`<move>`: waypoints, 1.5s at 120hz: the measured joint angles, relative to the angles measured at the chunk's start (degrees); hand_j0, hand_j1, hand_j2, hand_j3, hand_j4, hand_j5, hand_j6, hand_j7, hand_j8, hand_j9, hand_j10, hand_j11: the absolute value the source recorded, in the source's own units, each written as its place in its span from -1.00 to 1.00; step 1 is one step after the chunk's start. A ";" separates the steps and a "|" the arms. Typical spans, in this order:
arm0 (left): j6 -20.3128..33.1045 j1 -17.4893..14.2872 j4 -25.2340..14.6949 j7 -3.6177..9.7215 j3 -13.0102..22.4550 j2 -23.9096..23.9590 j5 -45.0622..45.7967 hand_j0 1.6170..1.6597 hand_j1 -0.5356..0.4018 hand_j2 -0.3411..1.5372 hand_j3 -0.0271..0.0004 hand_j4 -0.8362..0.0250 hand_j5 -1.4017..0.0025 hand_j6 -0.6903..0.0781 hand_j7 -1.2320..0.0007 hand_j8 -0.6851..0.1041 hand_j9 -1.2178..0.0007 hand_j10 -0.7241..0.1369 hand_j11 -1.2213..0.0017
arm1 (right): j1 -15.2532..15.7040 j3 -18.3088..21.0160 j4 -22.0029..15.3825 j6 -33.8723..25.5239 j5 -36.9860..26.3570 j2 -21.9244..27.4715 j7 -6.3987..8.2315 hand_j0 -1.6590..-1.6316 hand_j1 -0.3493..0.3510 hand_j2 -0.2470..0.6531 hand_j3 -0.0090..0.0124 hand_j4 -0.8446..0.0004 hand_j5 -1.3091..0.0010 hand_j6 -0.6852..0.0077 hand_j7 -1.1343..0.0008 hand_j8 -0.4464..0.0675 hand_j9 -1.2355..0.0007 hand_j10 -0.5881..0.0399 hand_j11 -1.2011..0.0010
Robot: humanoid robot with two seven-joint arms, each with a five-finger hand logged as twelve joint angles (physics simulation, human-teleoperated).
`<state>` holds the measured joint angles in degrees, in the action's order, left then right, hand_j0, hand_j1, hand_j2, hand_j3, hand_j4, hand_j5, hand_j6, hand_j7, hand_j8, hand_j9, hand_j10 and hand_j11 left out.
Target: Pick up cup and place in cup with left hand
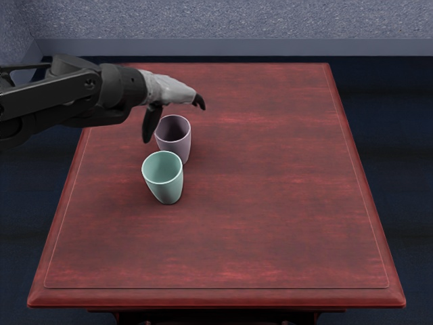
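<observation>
We are counting two cups, one table and one hand: a mauve tapered cup (pixel 177 147), a mint-green tapered cup (pixel 168 189), the wooden tabletop (pixel 270 203) with its reddish grain, and our left hand (pixel 169 89), reaching in on its dark arm (pixel 51 95). Both cups are standing upright, mouths up, on the left part of the table. The mint-green one is sitting nearer the front edge, partly covering the foot of the mauve one in our view; whether they are touching, we cannot tell. The left edge of the table is running closer to the cups than the right edge, and the wood is stretching widest to their right, with more of it reaching toward the front edge. Our hand is hovering over the far left part, palm turned down. Its fingers are extending rightward, the dark thumb is pointing down, well apart from them, and nothing is being gripped. The mauve cup is lying just below and in front of the fingers, its left rim showing right beside the thumb, while the mint-green cup is standing farther from the fingers, toward the front.
</observation>
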<state>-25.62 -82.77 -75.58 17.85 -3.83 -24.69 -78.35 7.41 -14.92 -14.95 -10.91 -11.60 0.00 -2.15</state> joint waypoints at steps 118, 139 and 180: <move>8.25 4.60 1.02 -0.01 2.29 2.00 -3.21 0.92 0.44 -0.60 0.97 0.53 0.67 0.33 0.63 0.29 0.63 0.27 0.63 | 0.67 -0.02 2.54 -0.07 0.01 0.00 -0.04 -0.93 -0.91 -0.46 -0.16 0.94 0.95 0.90 0.94 0.64 0.94 0.79 0.94; 8.37 4.64 1.31 -0.01 2.87 2.10 -3.44 0.92 0.33 -0.59 0.97 0.43 0.59 0.22 0.54 0.18 0.53 0.17 0.53 | 0.68 -0.02 2.56 -0.07 0.02 0.00 -0.04 -0.93 -0.91 -0.46 -0.16 0.94 0.95 0.90 0.94 0.64 0.94 0.79 0.94; 8.36 5.03 2.25 -0.07 3.48 2.53 -3.47 0.92 0.20 -0.58 0.97 0.31 0.49 0.08 0.43 0.04 0.42 0.05 0.42 | 0.70 -0.02 2.59 -0.07 0.01 0.00 -0.04 -0.93 -0.91 -0.46 -0.16 0.94 0.95 0.90 0.94 0.64 0.94 0.79 0.94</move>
<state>-17.26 -77.74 -73.34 17.78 -0.35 -22.16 -81.82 8.11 -14.94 -12.36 -10.99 -11.59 0.00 -2.20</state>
